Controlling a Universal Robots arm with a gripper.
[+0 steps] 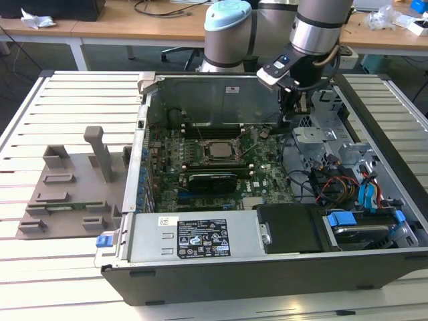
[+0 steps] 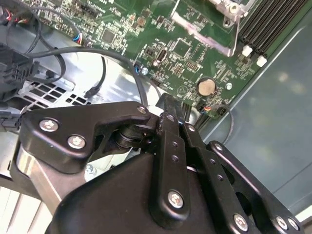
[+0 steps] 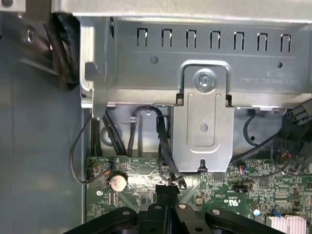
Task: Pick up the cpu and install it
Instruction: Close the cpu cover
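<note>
In the exterior view, the cpu (image 1: 217,148) lies flat as a silvery square inside the socket frame, in the middle of the green motherboard (image 1: 261,184) in the open computer case. My gripper (image 1: 289,119) hangs inside the case near its back wall, to the exterior view's right of the cpu and apart from it. In both wrist views the black fingers (image 3: 165,191) are pressed together over the board's edge, and nothing shows between them. A corner of the socket frame (image 2: 214,12) appears in the second wrist view, far from the fingertips (image 2: 168,102).
A long black card (image 1: 212,177) lies just in front of the socket. Black cables (image 3: 163,141) and a metal bracket (image 3: 204,117) stand near the fingers, beside a coin battery (image 3: 117,182). Drive bays and coloured wiring (image 1: 341,184) are at the exterior view's right. A grey fixture (image 1: 67,187) sits on the slatted table.
</note>
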